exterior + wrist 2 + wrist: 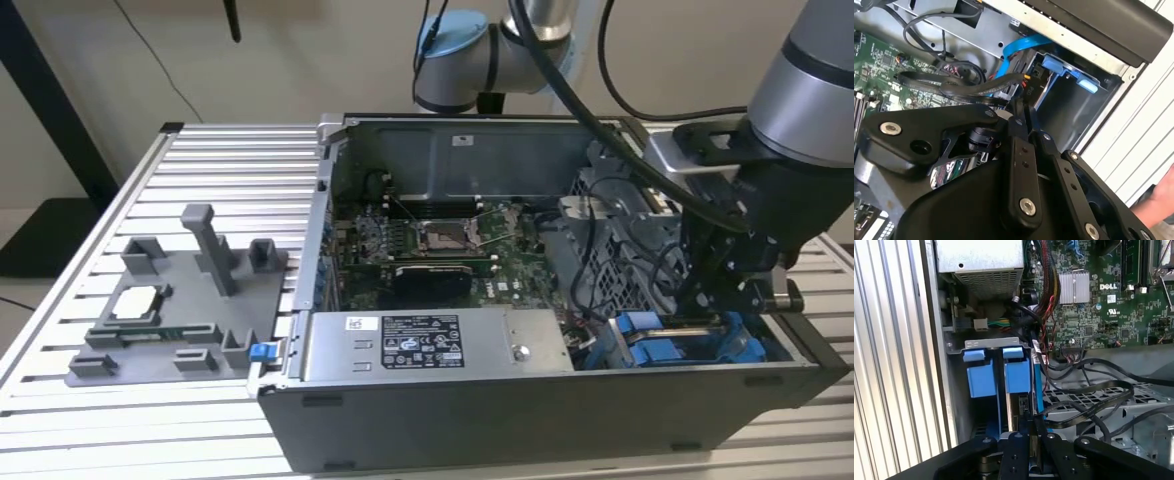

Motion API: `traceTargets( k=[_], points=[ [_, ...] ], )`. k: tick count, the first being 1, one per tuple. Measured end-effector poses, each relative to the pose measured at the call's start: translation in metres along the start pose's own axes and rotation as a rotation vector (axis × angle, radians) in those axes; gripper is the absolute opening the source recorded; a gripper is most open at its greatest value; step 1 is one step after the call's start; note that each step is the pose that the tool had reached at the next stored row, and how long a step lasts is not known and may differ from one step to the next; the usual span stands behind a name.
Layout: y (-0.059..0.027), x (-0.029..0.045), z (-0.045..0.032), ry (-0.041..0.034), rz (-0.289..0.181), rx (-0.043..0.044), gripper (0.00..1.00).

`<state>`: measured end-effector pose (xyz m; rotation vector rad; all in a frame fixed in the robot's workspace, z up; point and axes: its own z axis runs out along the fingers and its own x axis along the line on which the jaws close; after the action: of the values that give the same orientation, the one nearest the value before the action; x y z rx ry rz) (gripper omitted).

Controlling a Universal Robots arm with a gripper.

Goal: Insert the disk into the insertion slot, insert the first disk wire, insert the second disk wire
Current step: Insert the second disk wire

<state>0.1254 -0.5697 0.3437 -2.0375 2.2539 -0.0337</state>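
Note:
The disk's bright blue carrier [1017,376] stands in the insertion slot [991,343], beside a second blue carrier [980,380]. In the exterior view the blue carriers [657,350] sit in the case's near corner on that view's right. My gripper [714,300] reaches down right over them. Its fingers [1024,440] are pressed together, gripper [1031,422], on the end of a black disk wire [1089,412] at the disk's edge. In the second wrist view the gripper [1022,106] pinches just below the black wire [979,85] and its plug. A blue wire [1019,47] runs alongside.
The open computer case [534,400] lies on a slatted table [214,180]. Inside are the motherboard [427,250], the labelled power-supply box [427,345] and a perforated cage [1094,400] with loose cables. A grey fixture [174,300] stands on the exterior view's left. A person's hand [1154,205] is nearby.

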Motion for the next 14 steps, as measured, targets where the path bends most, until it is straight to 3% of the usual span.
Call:
traceTargets(
  k=[5, 14],
  points=[
    [0.0001, 0.0001, 0.0011, -0.0003, 0.0, -0.0001, 0.0],
    [0.001, 0.0007, 0.0103, -0.0002, 0.0, 0.0012, 0.0]
  ],
)
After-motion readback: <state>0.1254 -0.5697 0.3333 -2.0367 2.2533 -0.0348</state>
